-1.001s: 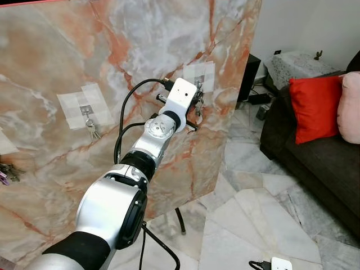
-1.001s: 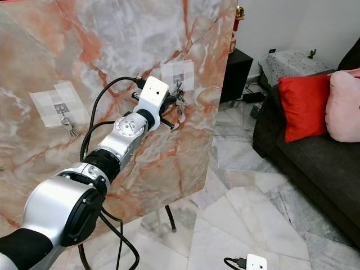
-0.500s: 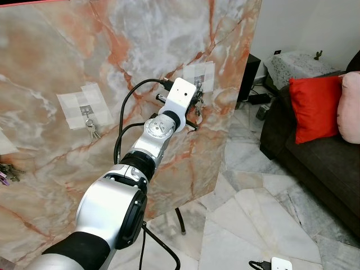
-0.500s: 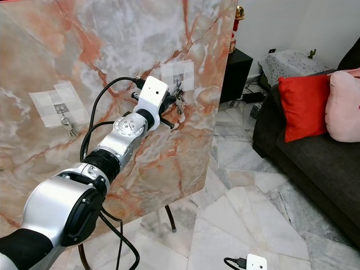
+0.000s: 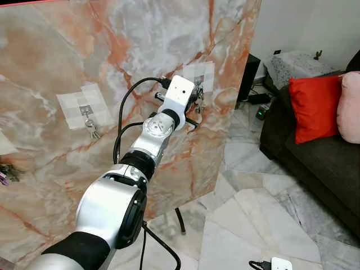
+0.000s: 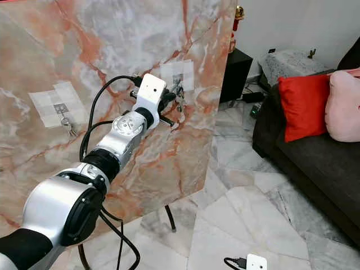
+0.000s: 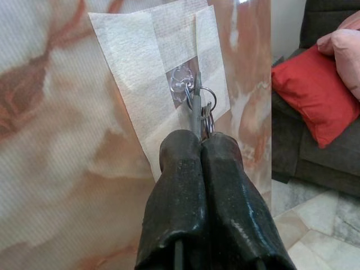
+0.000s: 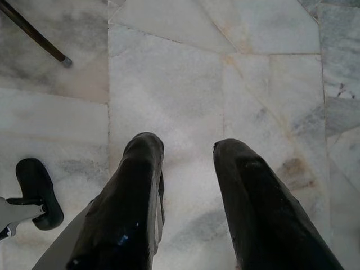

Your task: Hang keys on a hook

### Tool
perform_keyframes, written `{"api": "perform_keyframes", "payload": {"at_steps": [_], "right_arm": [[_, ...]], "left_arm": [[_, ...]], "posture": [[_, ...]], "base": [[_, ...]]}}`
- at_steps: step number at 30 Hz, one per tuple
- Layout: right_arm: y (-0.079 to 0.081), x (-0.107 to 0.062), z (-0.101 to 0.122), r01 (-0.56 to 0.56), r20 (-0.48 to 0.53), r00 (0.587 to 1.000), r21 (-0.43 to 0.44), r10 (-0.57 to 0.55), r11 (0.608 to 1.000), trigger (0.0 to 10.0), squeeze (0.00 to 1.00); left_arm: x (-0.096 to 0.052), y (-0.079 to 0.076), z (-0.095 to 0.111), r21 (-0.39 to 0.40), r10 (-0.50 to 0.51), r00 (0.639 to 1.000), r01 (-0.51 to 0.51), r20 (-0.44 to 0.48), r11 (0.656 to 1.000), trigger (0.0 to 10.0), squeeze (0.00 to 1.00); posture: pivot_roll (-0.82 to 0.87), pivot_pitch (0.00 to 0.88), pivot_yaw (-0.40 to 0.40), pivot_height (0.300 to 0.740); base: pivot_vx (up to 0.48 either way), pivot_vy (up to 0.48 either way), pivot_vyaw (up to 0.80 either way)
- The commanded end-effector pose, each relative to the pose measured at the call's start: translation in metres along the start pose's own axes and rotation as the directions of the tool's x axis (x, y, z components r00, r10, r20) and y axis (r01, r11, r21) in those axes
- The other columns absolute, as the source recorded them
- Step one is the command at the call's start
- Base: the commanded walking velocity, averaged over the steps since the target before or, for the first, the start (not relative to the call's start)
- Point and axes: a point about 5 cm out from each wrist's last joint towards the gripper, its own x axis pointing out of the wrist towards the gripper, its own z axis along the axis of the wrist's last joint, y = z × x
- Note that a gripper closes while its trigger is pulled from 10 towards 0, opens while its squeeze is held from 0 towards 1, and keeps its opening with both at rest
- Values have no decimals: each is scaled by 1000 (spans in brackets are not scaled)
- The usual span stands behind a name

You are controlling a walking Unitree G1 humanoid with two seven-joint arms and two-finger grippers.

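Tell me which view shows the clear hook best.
The left wrist view: the hook is close, with the key ring beside it, keys pinched by the left gripper. In both eye views it is tiny and partly hidden.

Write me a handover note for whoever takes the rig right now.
Left gripper: shut on the keys, held up at the clear hook on the taped patch of the marble panel.
Right gripper: open, idle over the floor.
Done: keys brought to the hook; the ring looks at or over it, can't confirm it is seated.
Left: check seating, open the gripper, back off.
Another key set already hangs on the hook to the left.
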Motion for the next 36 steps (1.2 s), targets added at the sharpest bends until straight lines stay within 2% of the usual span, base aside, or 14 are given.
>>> {"api": "perform_keyframes", "payload": {"at_steps": [1,23,36], "right_arm": [[-2,0,0,5,0,1000,-7,-5,1000,10000,0],[-2,0,0,8,1,1000,-10,-8,1000,10000,0],[-3,0,0,7,1,1000,-12,-7,1000,10000,0]], "left_arm": [[0,4,6,-1,13,999,-13,34,1000,10000,0],[-4,7,-1,4,17,999,-17,27,1000,10000,0],[-4,12,5,-22,39,997,-38,66,999,10000,0]], "posture": [[3,0,-52,740],[6,0,-57,740],[7,0,-57,740]], "base": [[0,0,0],[0,0,0],[0,0,0]]}}
